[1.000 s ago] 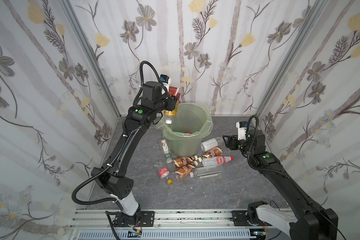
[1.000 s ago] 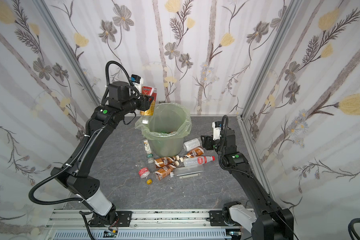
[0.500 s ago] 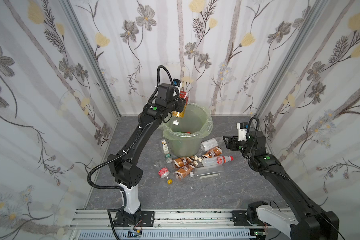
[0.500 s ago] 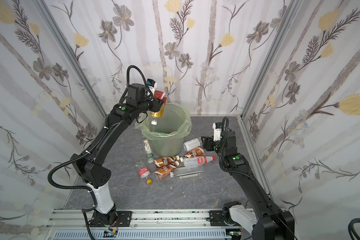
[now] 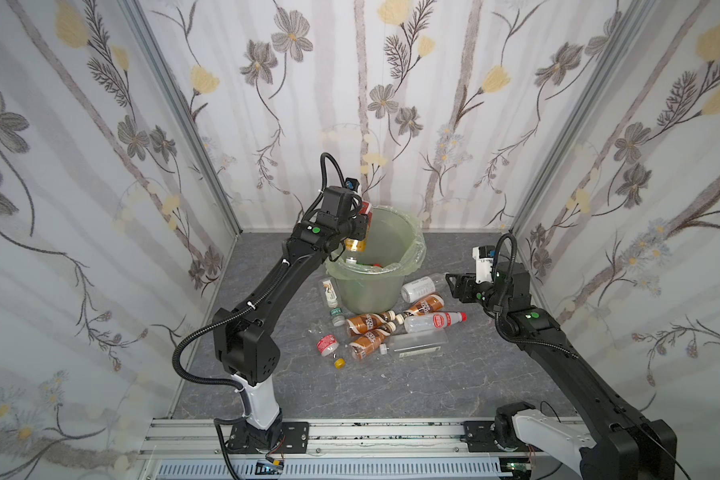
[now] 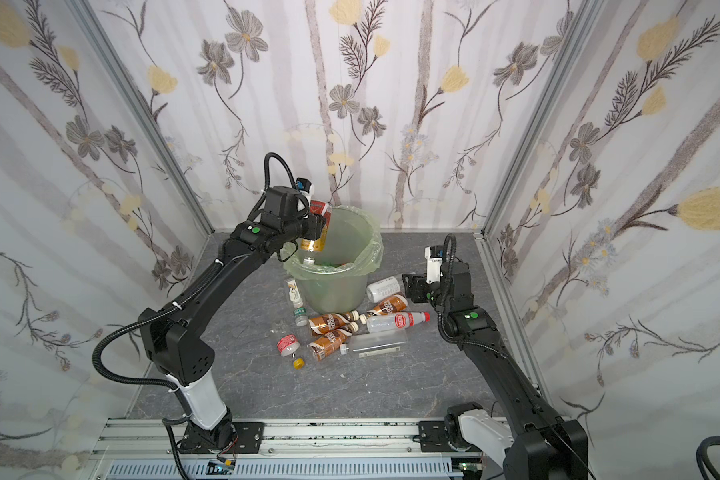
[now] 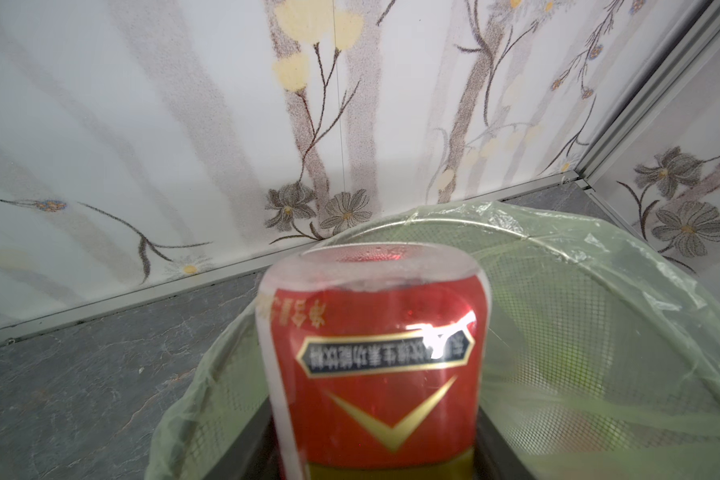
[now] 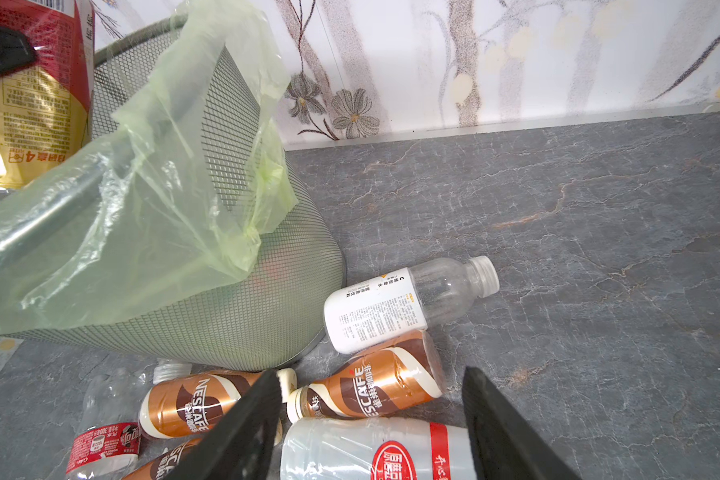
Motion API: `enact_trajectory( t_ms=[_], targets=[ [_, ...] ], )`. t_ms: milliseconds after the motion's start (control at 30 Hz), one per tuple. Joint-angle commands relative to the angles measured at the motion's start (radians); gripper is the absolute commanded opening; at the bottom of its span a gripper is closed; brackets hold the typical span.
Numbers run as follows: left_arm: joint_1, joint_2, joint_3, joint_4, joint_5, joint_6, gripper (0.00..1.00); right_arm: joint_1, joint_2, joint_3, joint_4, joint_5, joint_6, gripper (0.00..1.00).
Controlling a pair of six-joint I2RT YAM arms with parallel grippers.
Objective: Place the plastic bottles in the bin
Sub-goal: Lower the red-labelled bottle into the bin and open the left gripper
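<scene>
Since a second ago the left gripper (image 5: 359,227) has been swinging in from outside the bin (image 5: 366,297) and is now hanging over its left rim. The right gripper (image 5: 450,283) is staying put. Left jaws are pinching a red-and-gold bottle (image 5: 355,246) around its middle, with the cap pointing down into the bin's opening and the base tilting up toward the back wall. In the left wrist view that bottle (image 7: 375,374) is filling the centre, and the bin's bag-covered rim (image 7: 516,232) is curving behind it.

Right jaws are standing spread with nothing between them, hovering just right of the bin above the pile on the floor (image 5: 391,395). In the right wrist view its fingers (image 8: 242,424) are framing one brown coffee bottle (image 8: 371,390) and a red-labelled clear bottle (image 8: 350,453), both lying below and apart from the pads.

The other bottles are lying on the floor in front of the bin:
- white-labelled bottle (image 5: 418,287), just beside the bin's base on the right
- two more coffee bottles (image 5: 367,322), side by side
- flat clear bottle (image 5: 416,344)
- crushed red-labelled bottle (image 5: 326,344), with its yellow cap (image 5: 340,363) still on
- one bottle against the bin's left side

Inside the bin, green and red bits (image 5: 368,263) are showing, probably bottles, but they are too small to be sure.
</scene>
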Motion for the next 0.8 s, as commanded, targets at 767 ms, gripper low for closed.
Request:
enact_trajectory(
  t_ms=[767],
  targets=[
    [0.001, -0.092, -0.137, 0.111, -0.053, -0.060, 0.73, 0.000, 0.011, 0.007, 0.006, 0.006, -0.007, 0.70]
  ],
)
